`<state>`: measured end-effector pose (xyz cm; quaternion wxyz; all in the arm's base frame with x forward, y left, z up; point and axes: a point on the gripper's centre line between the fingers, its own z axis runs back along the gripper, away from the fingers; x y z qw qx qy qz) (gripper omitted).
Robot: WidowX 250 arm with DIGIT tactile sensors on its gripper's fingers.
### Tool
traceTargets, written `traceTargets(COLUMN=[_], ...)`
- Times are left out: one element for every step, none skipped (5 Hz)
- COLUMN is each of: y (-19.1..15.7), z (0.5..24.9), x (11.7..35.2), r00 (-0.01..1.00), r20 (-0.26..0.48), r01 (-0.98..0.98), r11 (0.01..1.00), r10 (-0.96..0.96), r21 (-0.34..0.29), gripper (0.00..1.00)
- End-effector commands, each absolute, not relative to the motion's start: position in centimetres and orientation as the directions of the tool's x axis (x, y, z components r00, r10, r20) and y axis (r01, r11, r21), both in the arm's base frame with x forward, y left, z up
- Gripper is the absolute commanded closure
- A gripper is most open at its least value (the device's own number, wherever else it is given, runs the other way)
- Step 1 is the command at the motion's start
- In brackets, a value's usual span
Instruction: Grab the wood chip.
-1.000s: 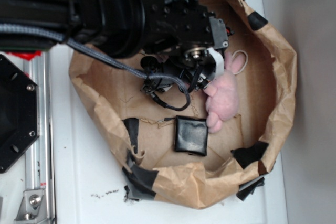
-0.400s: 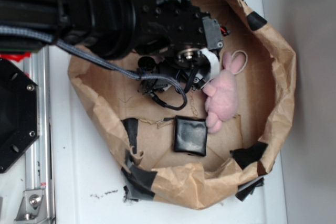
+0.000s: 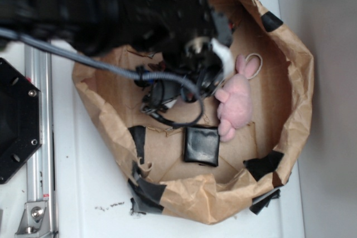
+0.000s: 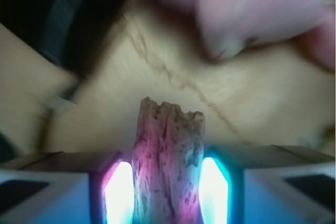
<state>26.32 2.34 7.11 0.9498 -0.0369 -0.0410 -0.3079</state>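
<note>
Because it is looking light, stiff and splintery, the rough brown wood chip [image 4: 167, 163] is sitting mid-length in the gripper [image 4: 167, 187], which is clamping it.

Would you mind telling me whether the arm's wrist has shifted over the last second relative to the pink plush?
Yes. In the exterior view the wrist's white part has moved up-frame, from beside the pink plush toward its ears.

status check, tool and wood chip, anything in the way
Tool shut on wood chip, chip upright between the lit pads. Pink plush close beside the tool, black block apart from it. Nothing blocking the grip.
</note>
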Motion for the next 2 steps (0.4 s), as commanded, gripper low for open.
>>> traceTargets(y=[1.5, 0.95], z=[17.71, 17.49], x=[26.94, 27.09], r00=[0.913, 0.938], r20=[0.192, 0.153], r01=[0.374, 0.318], r11=[0.927, 0.948], r10=[-0.361, -0.312], r21=[-0.038, -0.01], gripper=[1.0, 1.0])
